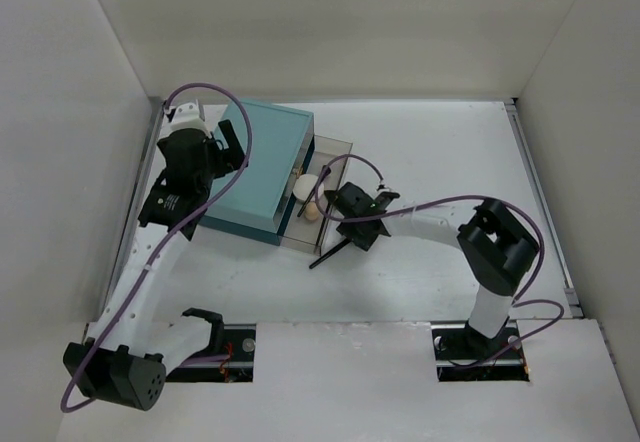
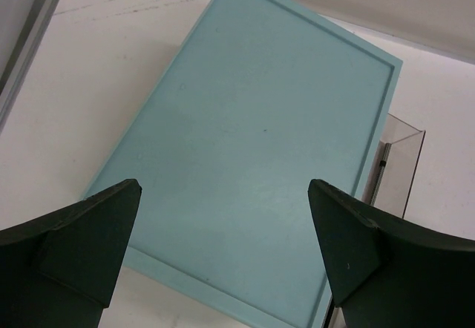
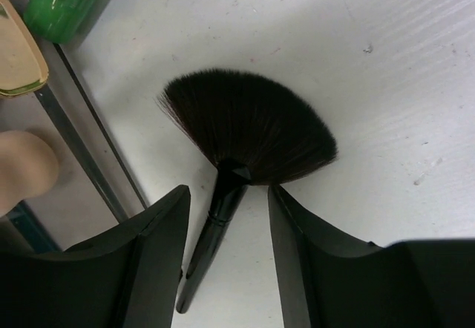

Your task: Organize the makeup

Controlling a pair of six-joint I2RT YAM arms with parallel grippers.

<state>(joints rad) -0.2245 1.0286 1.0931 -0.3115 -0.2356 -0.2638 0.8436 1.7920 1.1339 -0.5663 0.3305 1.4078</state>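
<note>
A black-handled fan brush (image 3: 245, 131) lies flat on the white table, its handle end also showing in the top view (image 1: 322, 259). My right gripper (image 3: 228, 194) is open, low over it, one finger on each side of the handle, not closed on it. It sits beside the clear drawer (image 1: 333, 152) in the top view (image 1: 352, 232). In the drawer lie a round white puff (image 1: 307, 186), a peach sponge (image 1: 313, 212) (image 3: 26, 172) and a gold-topped item (image 3: 18, 53), and beside it a green tube. My left gripper (image 2: 224, 187) (image 1: 230, 144) is open and empty above the teal box (image 2: 260, 135).
The teal box (image 1: 258, 167) stands at the back left with its clear drawer pulled out to the right (image 2: 401, 157). White walls enclose the table on the left, back and right. Purple cables loop over both arms.
</note>
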